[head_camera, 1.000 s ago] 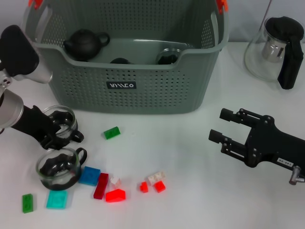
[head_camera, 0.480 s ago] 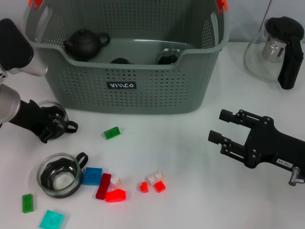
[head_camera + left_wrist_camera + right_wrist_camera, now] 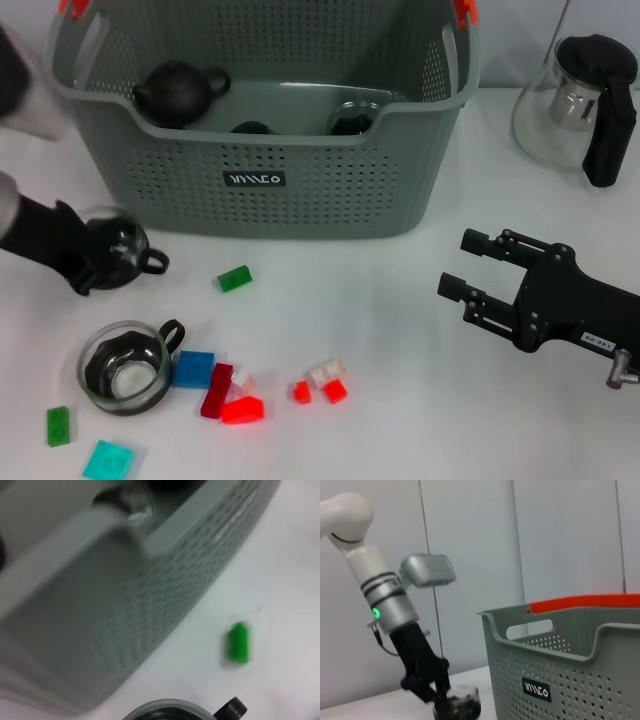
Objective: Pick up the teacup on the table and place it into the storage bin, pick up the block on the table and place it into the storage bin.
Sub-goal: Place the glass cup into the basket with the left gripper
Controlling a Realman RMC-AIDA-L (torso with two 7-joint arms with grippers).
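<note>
We see the left gripper (image 3: 100,262) apparently clamped on a glass teacup (image 3: 118,250), just beside the storage bin (image 3: 300,190); the right gripper (image 3: 468,265) rests spread apart.

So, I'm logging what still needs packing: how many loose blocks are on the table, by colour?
Green blocks: 2
Blue block: 1
Teal block: 1
Red blocks: 4
White blocks: 2
Total: 10
</note>
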